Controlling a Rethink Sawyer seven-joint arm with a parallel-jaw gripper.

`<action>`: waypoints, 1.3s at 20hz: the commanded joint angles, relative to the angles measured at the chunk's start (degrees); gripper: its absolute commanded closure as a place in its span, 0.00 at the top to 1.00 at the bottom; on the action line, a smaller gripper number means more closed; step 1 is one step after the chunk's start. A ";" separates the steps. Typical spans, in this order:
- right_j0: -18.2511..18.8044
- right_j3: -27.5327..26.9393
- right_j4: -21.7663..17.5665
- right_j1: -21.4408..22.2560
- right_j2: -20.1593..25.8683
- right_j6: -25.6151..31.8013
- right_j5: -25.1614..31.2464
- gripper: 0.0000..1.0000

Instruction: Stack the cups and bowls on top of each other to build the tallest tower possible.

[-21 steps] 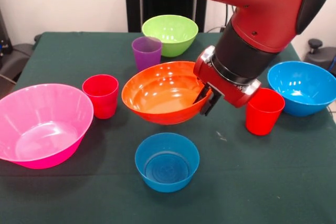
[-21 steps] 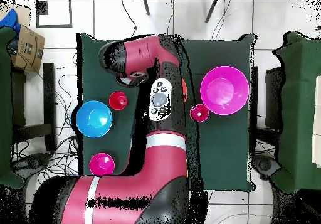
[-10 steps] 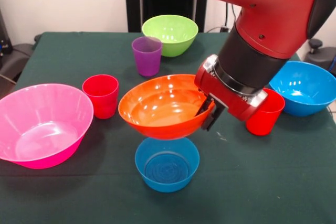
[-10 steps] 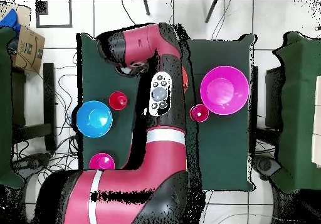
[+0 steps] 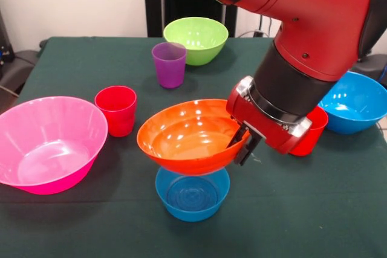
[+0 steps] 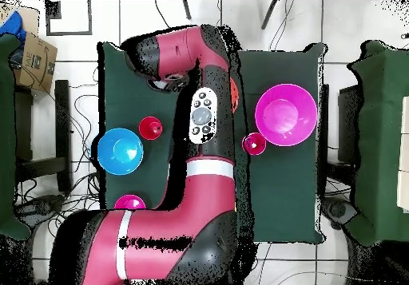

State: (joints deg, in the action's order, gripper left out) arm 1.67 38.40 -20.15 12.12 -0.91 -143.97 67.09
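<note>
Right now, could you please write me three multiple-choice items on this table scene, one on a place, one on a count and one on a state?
1. Where is the orange bowl?
A. over the small blue bowl
B. inside the pink bowl
C. beside the green bowl

2. How many red cups show in the front view?
A. one
B. two
C. four

3. What is the gripper doing?
A. hanging open, holding nothing
B. shut on the orange bowl's rim
C. shut on the purple cup

Answers:
1. A, the orange bowl hangs just above the small blue one.
2. B, one stands by the pink bowl, one behind the arm.
3. B, its fingers pinch the orange rim.
</note>
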 commanded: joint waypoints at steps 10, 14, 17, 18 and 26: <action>-3.12 -6.97 -3.76 -4.06 -1.07 9.29 8.31 0.00; -3.62 -7.99 -3.90 -5.58 -2.50 9.57 7.68 0.00; -3.78 -8.54 -3.55 -6.19 -3.06 10.37 7.75 0.00; -3.81 -8.55 -3.55 -6.36 -3.32 10.72 7.56 0.00; -4.38 -6.69 -3.99 -7.42 -5.83 11.07 4.54 0.00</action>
State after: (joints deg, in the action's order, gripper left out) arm -1.69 30.98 -20.12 4.95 -7.07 -143.97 68.25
